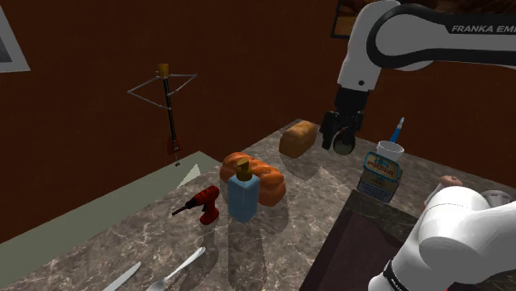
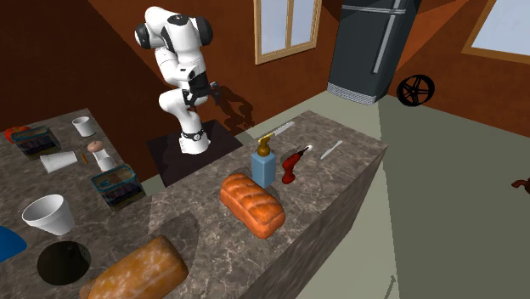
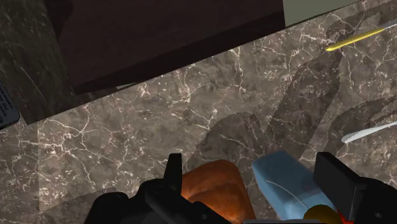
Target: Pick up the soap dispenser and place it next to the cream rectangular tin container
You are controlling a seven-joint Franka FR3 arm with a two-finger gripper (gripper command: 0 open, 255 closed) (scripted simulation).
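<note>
While the marble surface [image 1: 99, 248] carries everything in both exterior views, the second one adds a dark fridge [image 2: 374, 47] past its far end. White arm [image 1: 389, 41] rises from the dark stand [image 1: 347, 248]. There are two loaves: brown loaf [image 1: 298, 139] and orange loaf [image 1: 256, 175]. Cream tin [image 1: 381, 172], blue label, sits by the stand, well apart from the soap dispenser [image 1: 242, 196]. The dispenser is blue with a gold pump and stands upright mid-surface. Shoulder view overlaps it with the orange loaf; second exterior view puts it just beside the loaf's end. Red drill [image 1: 203, 204] lies just beside it on the other side. Tool [image 3: 251, 170]: the wrist view settles it, with fingers spread and clasping nothing. It hangs well above the dispenser's top and the orange loaf.
</note>
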